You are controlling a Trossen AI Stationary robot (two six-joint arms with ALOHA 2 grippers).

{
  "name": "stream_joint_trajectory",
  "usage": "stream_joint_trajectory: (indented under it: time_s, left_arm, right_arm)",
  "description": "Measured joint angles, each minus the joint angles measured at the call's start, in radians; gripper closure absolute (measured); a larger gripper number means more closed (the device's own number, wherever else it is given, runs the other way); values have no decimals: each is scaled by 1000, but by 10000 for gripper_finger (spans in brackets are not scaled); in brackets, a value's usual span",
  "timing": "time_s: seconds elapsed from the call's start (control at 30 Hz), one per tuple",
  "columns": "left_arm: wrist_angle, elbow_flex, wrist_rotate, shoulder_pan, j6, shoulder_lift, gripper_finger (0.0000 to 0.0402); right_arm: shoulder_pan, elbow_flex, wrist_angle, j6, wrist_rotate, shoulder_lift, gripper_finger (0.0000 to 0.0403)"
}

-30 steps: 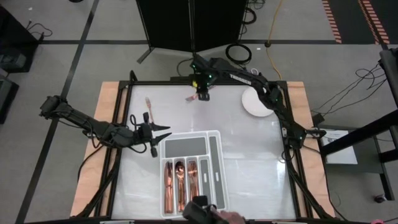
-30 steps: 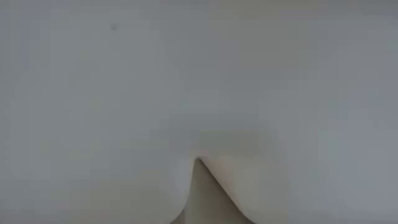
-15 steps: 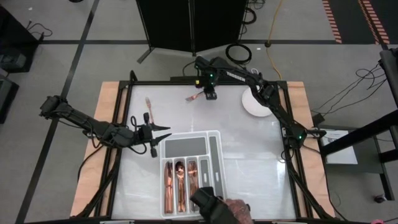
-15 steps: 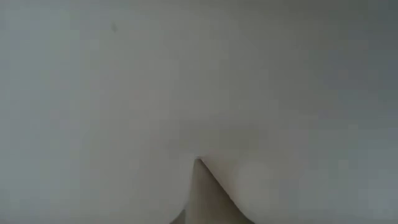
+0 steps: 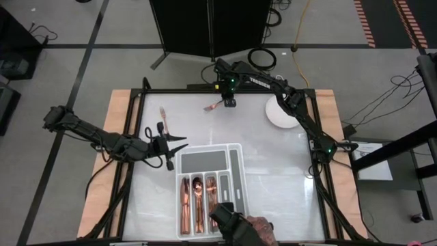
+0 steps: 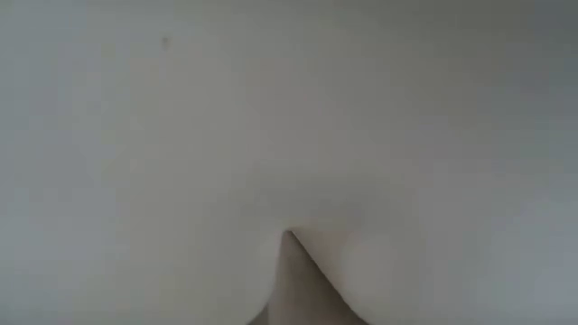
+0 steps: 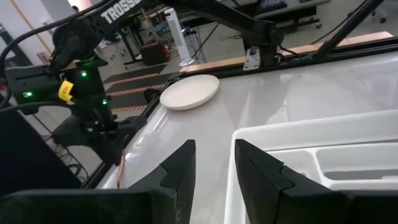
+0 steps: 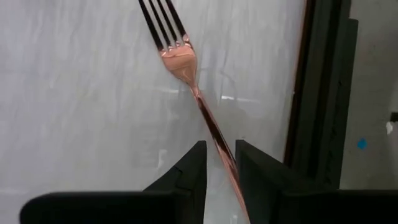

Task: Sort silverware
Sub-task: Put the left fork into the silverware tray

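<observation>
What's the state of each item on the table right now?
Right gripper: part open over the fork handle at the far edge.
Fork: lying on the table, handle between the right gripper's fingers.
Second fork: loose on the table, far left.
Left gripper: open, empty, beside the tray.
Tray: three slots hold silverware, the others empty.
Plate: empty.

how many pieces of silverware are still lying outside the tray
2: a fork at the table's far edge, its handle between the right gripper fingers, and another piece near the far left. Nothing seems hidden.
</observation>
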Motion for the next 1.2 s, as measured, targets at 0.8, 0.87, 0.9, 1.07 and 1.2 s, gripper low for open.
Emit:
stream_joint_trajectory:
  time_s: [0.8,0.87,0.9,1.07,1.2]
  left_arm:
    - [-93,-158,1,139,-59,-336,288]
    - [-131,-157,-151,163,-205,-357,288]
    - [-167,-151,-237,176,-313,-363,288]
    - [-469,-80,-309,262,-726,-344,288]
    - [-599,-37,-235,399,-867,-247,288]
  right_arm:
    - [48,4,-5,11,108,-11,223]
    - [52,4,-3,50,162,-19,222]
    - [54,4,-1,75,175,-27,223]
    - [68,6,-34,207,186,-78,226]
    - [93,5,-69,251,183,-127,225]
